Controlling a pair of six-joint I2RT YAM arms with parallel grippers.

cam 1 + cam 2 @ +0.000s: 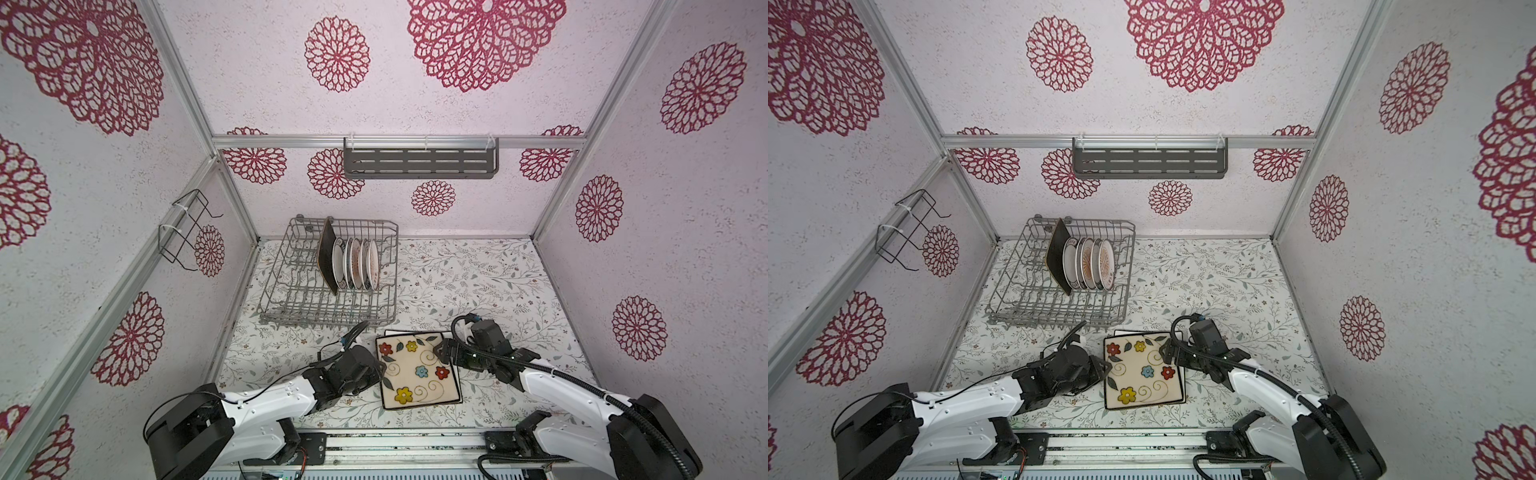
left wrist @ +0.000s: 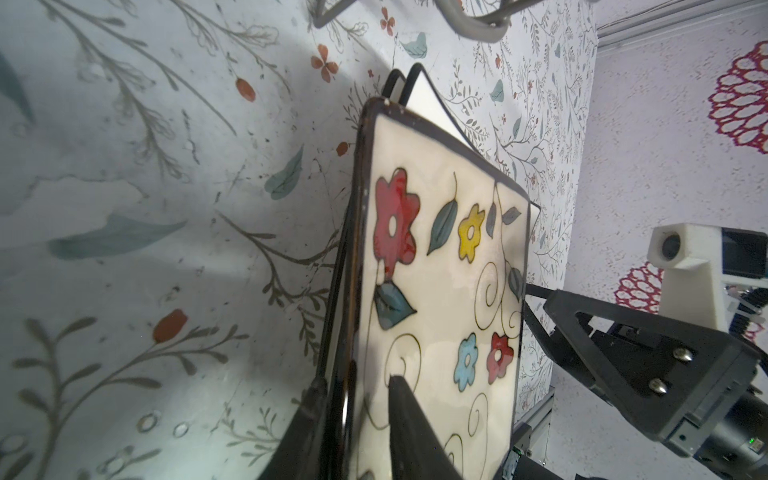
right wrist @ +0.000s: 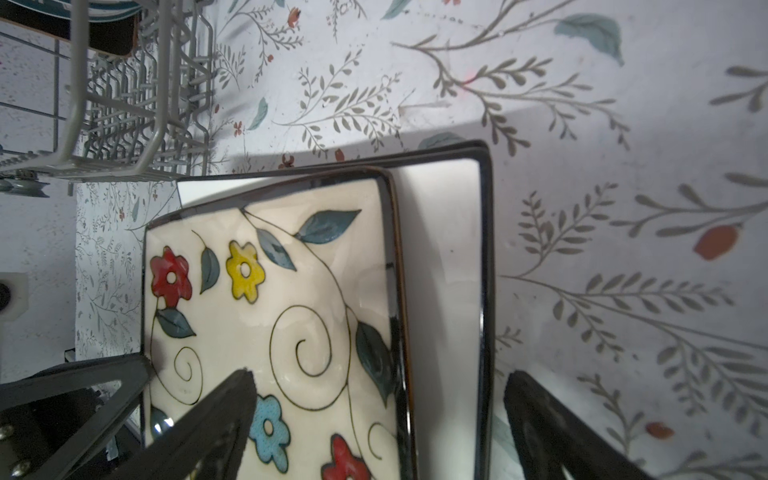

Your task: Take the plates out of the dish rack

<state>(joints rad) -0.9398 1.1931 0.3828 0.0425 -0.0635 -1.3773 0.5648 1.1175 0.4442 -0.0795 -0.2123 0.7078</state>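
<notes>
The grey wire dish rack [image 1: 328, 309] [image 1: 1054, 309] stands at the back left of the table. A dark brown plate [image 1: 326, 257] [image 1: 1059, 257] and several small round white plates [image 1: 357, 264] [image 1: 1092, 264] stand upright in it. Near the front, the cream floral plate [image 1: 415, 370] [image 1: 1142, 370] [image 2: 440, 291] [image 3: 291, 291] lies flat on white black-rimmed plates [image 3: 440, 270] [image 2: 424, 104]. My left gripper [image 1: 380, 370] [image 2: 357, 380] straddles the floral plate's left rim with its jaws a little apart. My right gripper [image 1: 441, 352] [image 3: 379, 376] stands wide open across the stack's right edge.
A grey slotted shelf [image 1: 419, 162] hangs on the back wall and a small black wire holder [image 1: 183, 228] on the left wall. The rack's front corner [image 3: 124, 124] is close behind the stack. A metal rail [image 1: 415, 444] runs along the table's front edge.
</notes>
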